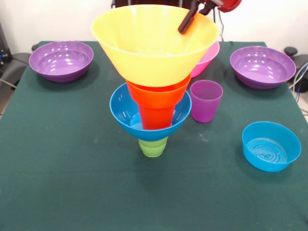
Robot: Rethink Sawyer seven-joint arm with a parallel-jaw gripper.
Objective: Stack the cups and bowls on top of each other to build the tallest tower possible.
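The tower stands mid-table. A green cup is at the bottom, then a medium blue bowl, an orange cup and a small orange bowl. A large yellow-orange bowl sits on top, mouth up. My gripper comes down at the top right of that yellow bowl's rim, partly inside its mouth. How it stands on the rim is unclear. A purple cup stands upright just right of the tower.
A pink bowl peeks out behind the yellow bowl on the right. Wide purple bowls sit at the far left and far right. A small shallow blue bowl lies at the near right on the green cloth.
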